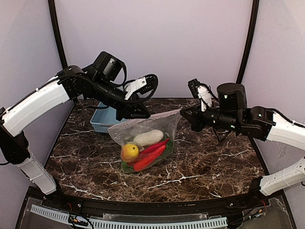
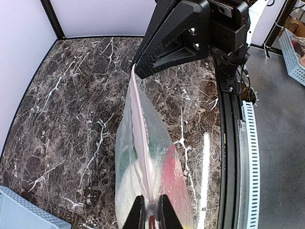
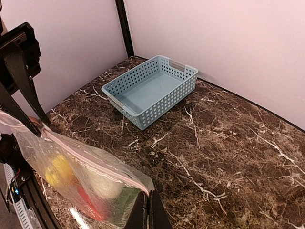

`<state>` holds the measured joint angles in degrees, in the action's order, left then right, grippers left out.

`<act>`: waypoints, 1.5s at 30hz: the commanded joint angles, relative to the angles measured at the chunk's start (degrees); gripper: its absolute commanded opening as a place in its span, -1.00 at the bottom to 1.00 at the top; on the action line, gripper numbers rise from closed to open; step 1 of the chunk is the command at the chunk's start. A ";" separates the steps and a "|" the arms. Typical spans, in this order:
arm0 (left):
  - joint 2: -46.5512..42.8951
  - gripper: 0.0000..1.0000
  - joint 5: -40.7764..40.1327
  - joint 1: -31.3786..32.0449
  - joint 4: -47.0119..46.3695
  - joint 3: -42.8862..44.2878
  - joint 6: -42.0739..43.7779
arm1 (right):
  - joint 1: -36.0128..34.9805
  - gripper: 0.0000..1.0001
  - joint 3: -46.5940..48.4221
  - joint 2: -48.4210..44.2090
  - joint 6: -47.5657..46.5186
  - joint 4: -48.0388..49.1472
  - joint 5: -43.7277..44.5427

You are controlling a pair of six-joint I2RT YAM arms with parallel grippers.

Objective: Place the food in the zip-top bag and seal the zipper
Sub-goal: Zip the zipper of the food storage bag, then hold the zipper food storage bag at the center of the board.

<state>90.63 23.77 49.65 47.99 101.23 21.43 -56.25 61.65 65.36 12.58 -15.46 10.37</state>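
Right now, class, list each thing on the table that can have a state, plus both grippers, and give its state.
left gripper: shut on the zipper.
right gripper: shut on the zipper's other end.
zipper: stretched straight between them; full seal cannot be told.
zip-top bag: top edge held up, bottom resting on the table.
food: inside the bag.
basket: upright, empty.

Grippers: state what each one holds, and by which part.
Both hold the bag by its pink zipper strip: the right gripper pinches one end, and the left gripper pinches a spot farther along.
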 commanded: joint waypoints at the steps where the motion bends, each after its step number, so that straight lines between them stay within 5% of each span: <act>1: -3.47 -0.99 -1.18 -0.93 8.05 -0.81 0.58 | 2.57 -1.00 0.62 -2.78 0.81 -1.27 6.66; 10: -0.73 -0.99 8.16 -0.92 1.71 -1.21 -1.66 | 2.55 -0.93 -1.89 -6.57 -2.81 1.05 -10.72; 17: -1.35 -0.99 14.03 -0.96 -4.67 -2.56 -2.27 | 2.48 0.25 0.61 -7.29 -2.92 -1.59 -17.16; 23: -3.81 -0.99 15.67 -1.03 -7.40 -4.98 -2.78 | 2.24 0.67 5.21 -5.20 -5.08 -3.83 -23.18; 33: -4.57 -0.99 14.38 -1.40 -6.77 -5.43 -4.20 | 0.59 0.71 7.79 0.55 -7.68 -2.71 -27.29; 45: -3.13 -0.99 16.40 -1.42 -3.84 -3.48 -3.72 | -0.09 0.38 9.82 5.38 -12.21 -3.13 -28.01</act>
<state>88.38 37.74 48.47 42.39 96.20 17.54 -55.94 68.88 69.19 2.42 -19.35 -15.73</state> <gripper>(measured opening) 0.074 0.716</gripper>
